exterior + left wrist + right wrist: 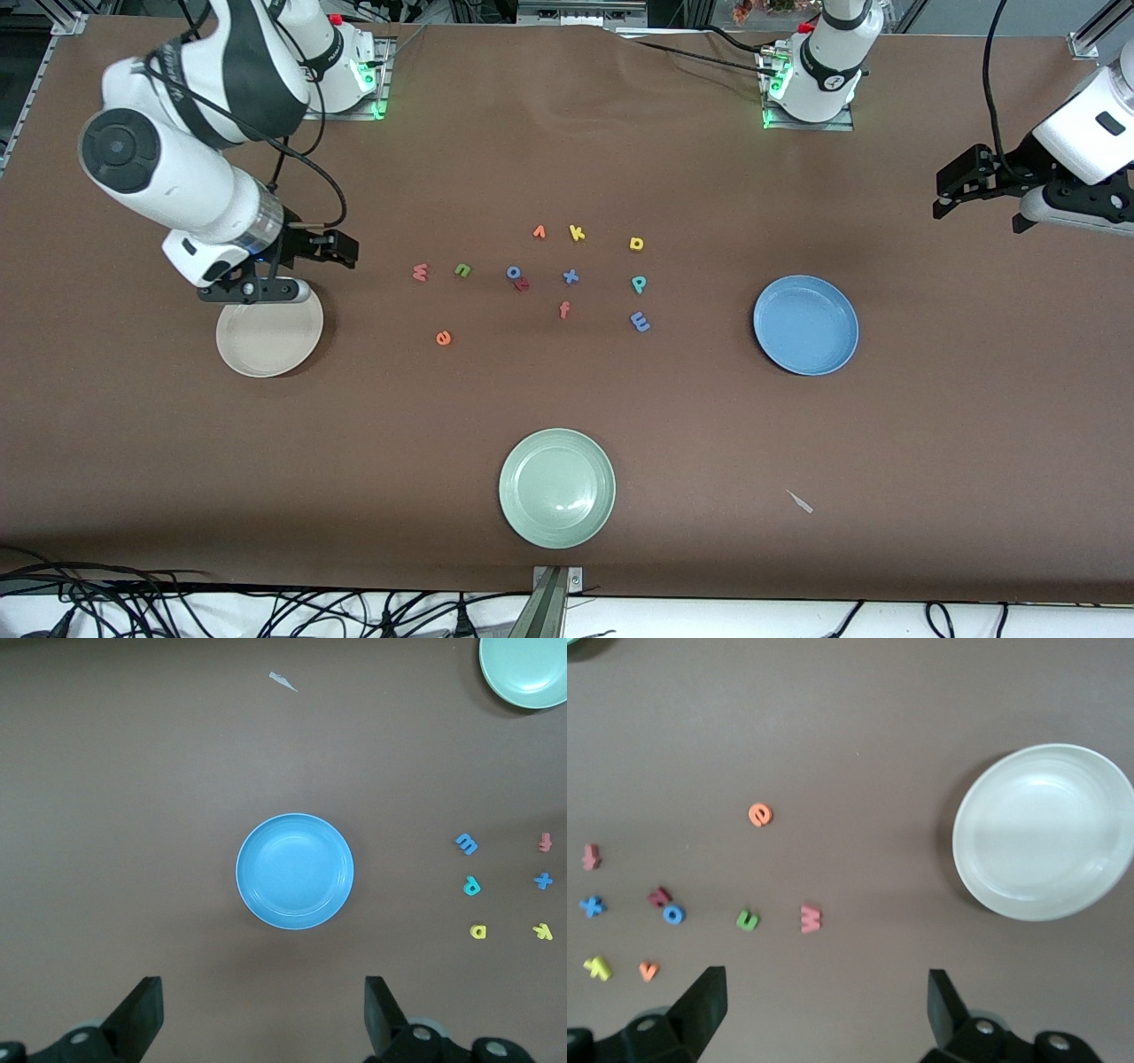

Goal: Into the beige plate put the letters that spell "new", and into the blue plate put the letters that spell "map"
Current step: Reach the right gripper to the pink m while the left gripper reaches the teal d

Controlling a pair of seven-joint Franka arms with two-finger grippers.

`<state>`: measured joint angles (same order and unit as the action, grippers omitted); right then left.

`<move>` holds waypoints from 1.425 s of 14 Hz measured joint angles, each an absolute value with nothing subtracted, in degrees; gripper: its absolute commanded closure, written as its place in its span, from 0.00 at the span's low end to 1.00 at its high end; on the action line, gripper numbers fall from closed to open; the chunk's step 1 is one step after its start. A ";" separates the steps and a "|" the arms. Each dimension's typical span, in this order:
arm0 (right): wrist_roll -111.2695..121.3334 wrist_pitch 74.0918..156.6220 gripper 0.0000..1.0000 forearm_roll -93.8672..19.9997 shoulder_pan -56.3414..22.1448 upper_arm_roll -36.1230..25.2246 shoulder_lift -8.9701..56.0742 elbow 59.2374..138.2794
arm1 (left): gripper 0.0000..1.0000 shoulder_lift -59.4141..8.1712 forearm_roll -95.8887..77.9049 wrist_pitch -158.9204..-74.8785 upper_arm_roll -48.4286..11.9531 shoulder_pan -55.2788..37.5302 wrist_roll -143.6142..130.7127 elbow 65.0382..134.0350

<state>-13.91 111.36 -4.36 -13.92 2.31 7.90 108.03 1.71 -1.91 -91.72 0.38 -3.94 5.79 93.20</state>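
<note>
Plates, three, none holding letters: beige plate (269, 339) under right tool (339, 249); blue plate (805, 324) toward left arm's end; green plate (556, 487) nearest front camera. Tools, two: both released; left tool (943, 198) over bare tabletop (886, 461). Foam letters, twelve, loose on tabletop between beige and blue plates: w (420, 272), n (462, 269), e (443, 338); m (640, 322), a (636, 244), p (639, 283).

A matt brown cloth-like cover is lying over the worktop (930, 425), flat and smooth. The blue plate (805, 324) is looking smooth and matt; the beige plate (269, 338) and pale green plate (556, 487) are showing a soft sheen. Arm shells are gleaming like glossy white plastic.
</note>
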 measured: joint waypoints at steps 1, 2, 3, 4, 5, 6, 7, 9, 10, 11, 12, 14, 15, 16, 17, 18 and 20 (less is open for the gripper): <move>-14.09 116.03 0.00 -4.36 -13.92 2.82 7.94 111.43 | 0.00 1.50 -1.91 -91.33 -0.09 -4.09 5.81 93.26; -14.99 120.84 0.00 -4.36 -13.92 3.40 7.99 115.05 | 0.00 1.07 -1.91 -90.97 -1.22 -4.27 5.81 93.35; -16.56 125.31 0.00 -4.37 -13.92 4.12 8.12 118.56 | 0.00 0.25 -1.91 -90.74 -2.70 -4.54 5.75 93.50; -18.48 129.15 0.00 -4.37 -13.92 4.99 8.37 121.58 | 0.00 -1.02 -1.91 -90.73 -4.39 -4.82 5.64 93.61; -20.50 132.52 0.00 -4.37 -13.94 5.92 8.75 124.08 | 0.00 -2.46 -1.91 -90.79 -6.01 -5.11 5.43 93.66; -22.39 135.48 0.00 -4.36 -13.97 6.81 9.20 126.10 | 0.00 -4.05 -1.91 -91.03 -7.23 -5.48 5.14 93.72; -24.14 137.67 0.00 -4.36 -14.13 7.56 9.76 127.61 | 0.00 -5.80 -1.91 -91.78 -8.12 -5.80 5.01 93.76; -28.13 139.94 0.00 -4.36 -15.36 8.12 11.19 129.11 | 0.00 -9.29 -1.94 -93.69 -9.71 -6.05 4.15 93.85; -29.60 140.62 0.00 -4.34 -16.10 8.19 12.06 129.31 | 0.00 -10.98 -2.16 -94.66 -10.65 -6.09 2.04 93.91; -30.40 141.37 0.00 -4.33 -16.67 8.20 13.01 129.34 | 0.00 -12.60 -2.64 -95.83 -11.93 -6.14 -1.04 94.04; -30.83 142.16 0.00 -4.33 -16.94 8.21 13.98 129.35 | 0.00 -14.29 -2.83 -97.21 -13.60 -6.26 -4.83 94.27; -30.98 143.97 0.00 -4.33 -16.97 8.18 16.07 129.43 | 0.00 -18.01 -2.87 -100.79 -17.00 -7.47 -14.07 94.91; -30.98 145.09 0.00 -4.33 -16.97 8.16 16.95 129.57 | 0.00 -20.12 -2.87 -103.40 -17.88 -8.91 -18.08 95.34; -30.99 146.02 0.00 -4.33 -16.96 8.14 17.78 129.75 | 0.00 -22.64 -2.87 -106.61 -18.19 -10.93 -20.78 95.92; -31.03 146.25 0.00 -4.33 -16.96 8.14 18.33 129.86 | 0.00 -25.13 -2.87 -109.74 -18.19 -12.86 -22.10 96.53; -31.09 146.30 0.01 -4.33 -16.95 8.08 18.89 130.00 | 0.00 -27.31 -2.86 -113.04 -18.20 -14.52 -23.05 97.36; -31.84 146.39 0.02 -4.33 -16.92 7.94 20.10 130.21 | 0.00 -30.47 -2.65 -121.66 -18.18 -17.77 -27.11 100.69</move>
<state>-31.84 146.39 -4.33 -16.92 7.94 20.10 130.21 -30.47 -2.65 -121.66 -18.18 -17.77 -27.11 100.69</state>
